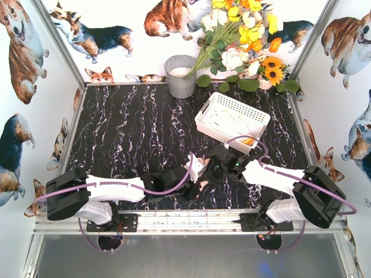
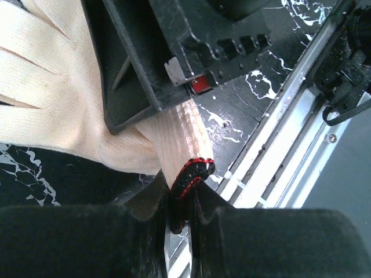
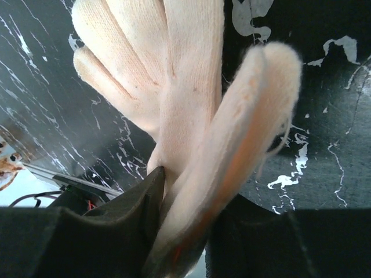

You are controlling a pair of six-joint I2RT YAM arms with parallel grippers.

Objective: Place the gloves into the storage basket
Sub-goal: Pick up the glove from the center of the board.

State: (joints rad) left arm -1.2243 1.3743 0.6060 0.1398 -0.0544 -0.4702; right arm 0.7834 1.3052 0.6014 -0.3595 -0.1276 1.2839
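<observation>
Glove [image 1: 197, 167] is hanging just above the dark marbled table [image 1: 133, 133], near the front edge and about midway between the two arm bases. It is stretching between both tools. Whether it is a single glove or two layered together cannot be told.

Cuff [image 2: 189, 179], trimmed in red and black, is sitting in the left gripper [image 2: 182, 204], whose jaws are clamping together on that trim. In the left wrist view the cream knit is running up and away from the cuff, under the black body of the other tool.

Right gripper [image 3: 185, 217] is still part open around the palm end. Fabric is filling the gap between its jaws and touching both, while the glove's fingers are pointing away from it, out over the table. A folded part with an orange tint is lying beside them.

Storage basket [image 1: 207, 107] is standing beyond the glove and to its right, well apart from it, with its long axis running diagonally from far-left to near-right. Cream shapes are already lying inside it.

Judgement: the right arm is standing nearer the basket, so the carry is calling for a move forward and to the right. The left grip is needing release first, or the glove is likely to stretch between the tools.
</observation>
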